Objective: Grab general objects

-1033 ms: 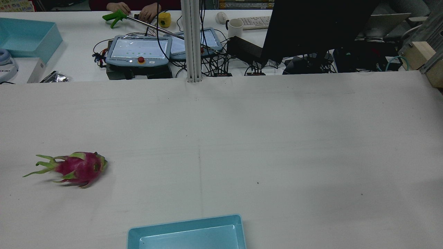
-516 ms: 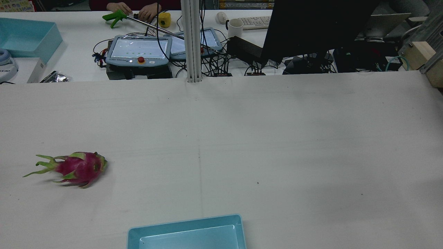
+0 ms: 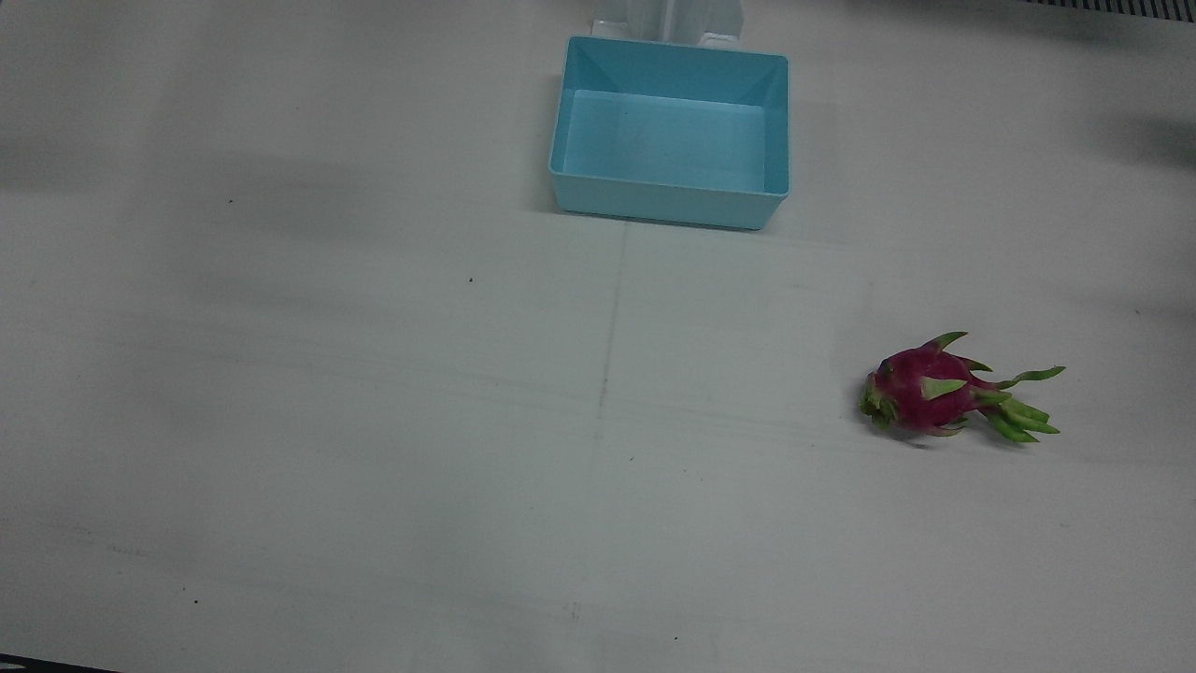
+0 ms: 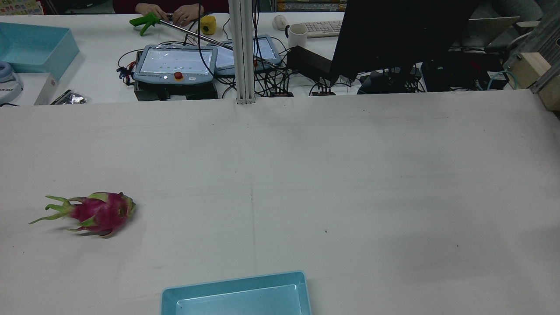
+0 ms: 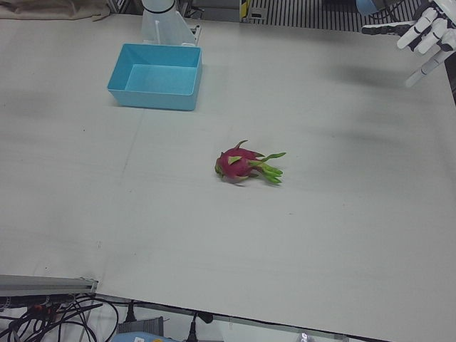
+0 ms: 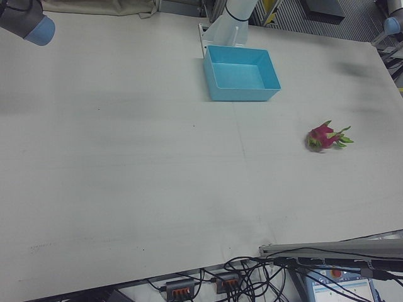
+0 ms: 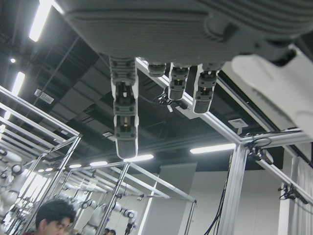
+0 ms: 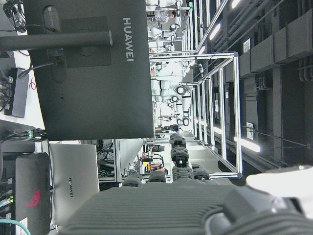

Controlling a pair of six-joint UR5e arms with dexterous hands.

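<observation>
A pink dragon fruit [image 3: 925,391] with green scales lies on its side on the white table, on my left arm's half; it also shows in the rear view [image 4: 98,213], the left-front view [image 5: 240,164] and the right-front view [image 6: 323,136]. My left hand [image 5: 422,34] is open and empty, high above the table's far corner and far from the fruit; its fingers [image 7: 125,107] point up at the ceiling. My right hand [image 8: 171,171] shows only in its own view, open and empty, facing a monitor. Nothing touches the fruit.
An empty light-blue bin [image 3: 665,207] stands at the table's middle near the pedestals, also in the rear view [image 4: 236,288]. Part of my right arm [image 6: 28,22] hangs over the far corner. Teach pendants [image 4: 175,63], cables and a monitor [image 4: 393,30] lie beyond the table.
Nothing on the table has moved. My left hand has risen and turned, and the person's hands at the far desk have shifted slightly.
</observation>
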